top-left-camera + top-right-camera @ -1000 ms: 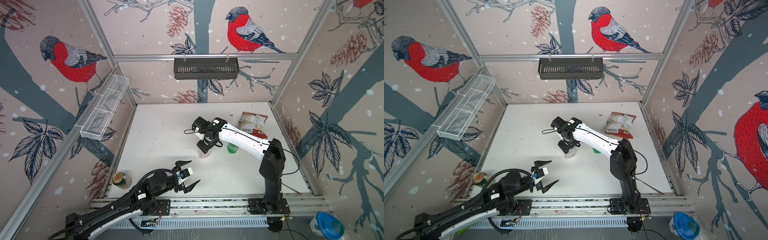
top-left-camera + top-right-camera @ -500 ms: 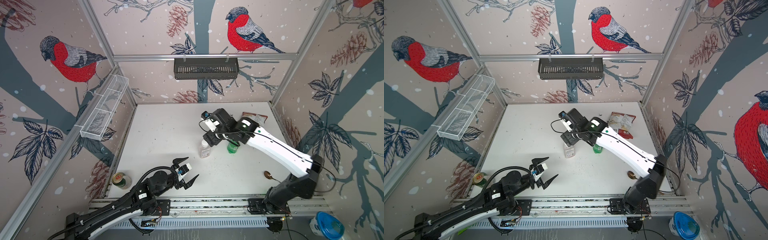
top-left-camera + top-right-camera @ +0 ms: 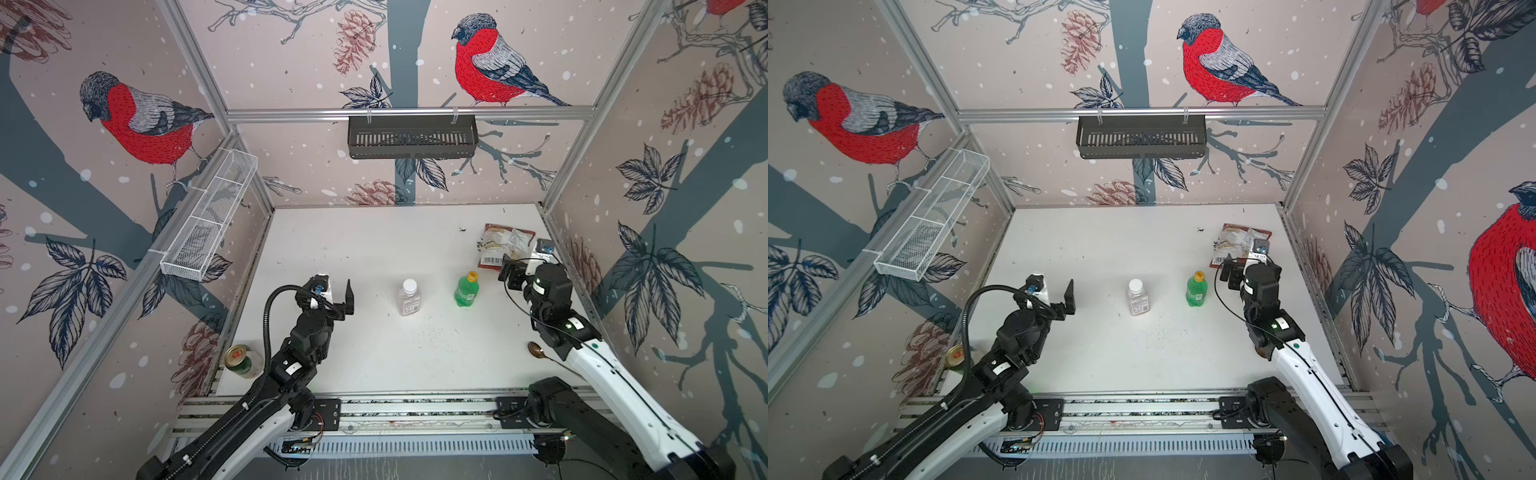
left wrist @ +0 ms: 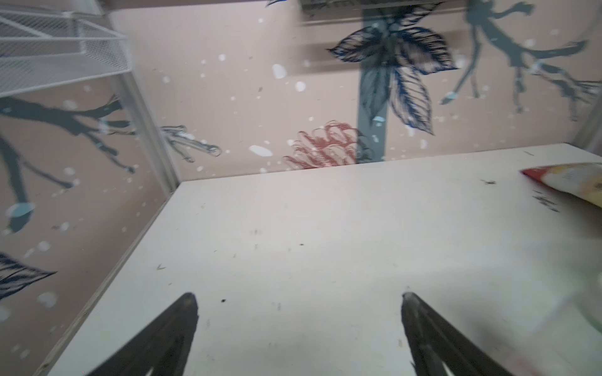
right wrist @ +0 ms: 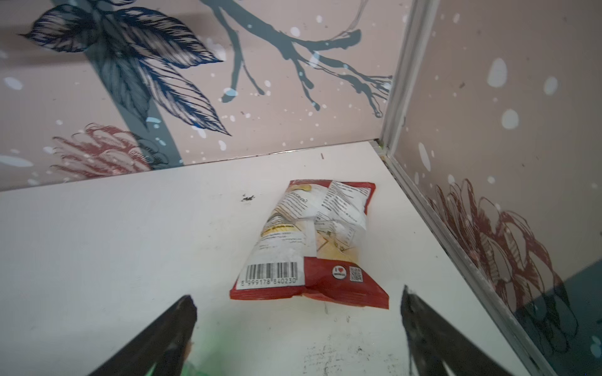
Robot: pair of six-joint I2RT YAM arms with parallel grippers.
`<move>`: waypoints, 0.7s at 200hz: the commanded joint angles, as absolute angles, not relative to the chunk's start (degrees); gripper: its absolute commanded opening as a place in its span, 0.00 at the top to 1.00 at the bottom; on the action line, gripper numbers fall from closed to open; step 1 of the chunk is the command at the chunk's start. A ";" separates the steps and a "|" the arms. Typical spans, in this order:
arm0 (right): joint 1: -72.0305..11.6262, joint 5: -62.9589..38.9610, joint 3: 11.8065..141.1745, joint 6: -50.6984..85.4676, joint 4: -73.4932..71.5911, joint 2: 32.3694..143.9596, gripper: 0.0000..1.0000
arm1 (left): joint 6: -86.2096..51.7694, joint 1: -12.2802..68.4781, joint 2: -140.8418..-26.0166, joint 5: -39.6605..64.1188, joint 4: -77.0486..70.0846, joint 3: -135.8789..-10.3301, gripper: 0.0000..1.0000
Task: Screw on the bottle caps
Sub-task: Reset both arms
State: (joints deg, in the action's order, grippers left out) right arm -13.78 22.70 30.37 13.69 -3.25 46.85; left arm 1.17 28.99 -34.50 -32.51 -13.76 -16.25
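Left gripper [image 4: 298, 294], right gripper [image 5: 297, 293]: jaws apart

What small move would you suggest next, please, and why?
Probably back the left gripper and right gripper away to rest: both are open and empty, and the white cap sits on the clear bottle, the orange cap on the green bottle, both upright.

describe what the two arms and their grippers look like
Both arms have black joint housings and white link shells. The left arm carries a thick black ribbed hose. The right arm has a thin black cable and a green dot. The left gripper and right gripper each have two black fingers tapering to points.
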 commanded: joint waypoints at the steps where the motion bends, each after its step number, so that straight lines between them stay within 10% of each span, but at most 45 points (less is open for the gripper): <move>1: -12.23 30.28 23.41 11.80 -24.74 49.68 0.00 | -2.85 22.83 -39.07 -33.61 -19.24 -17.69 0.02; 71: -3.74 30.82 15.60 6.23 -54.90 77.41 0.00 | 1.58 16.51 -70.70 -39.03 -41.86 -21.11 0.01; 140: 3.29 12.42 13.98 7.60 -66.51 87.33 0.00 | -3.60 3.44 -85.10 -18.74 -54.18 -18.78 0.01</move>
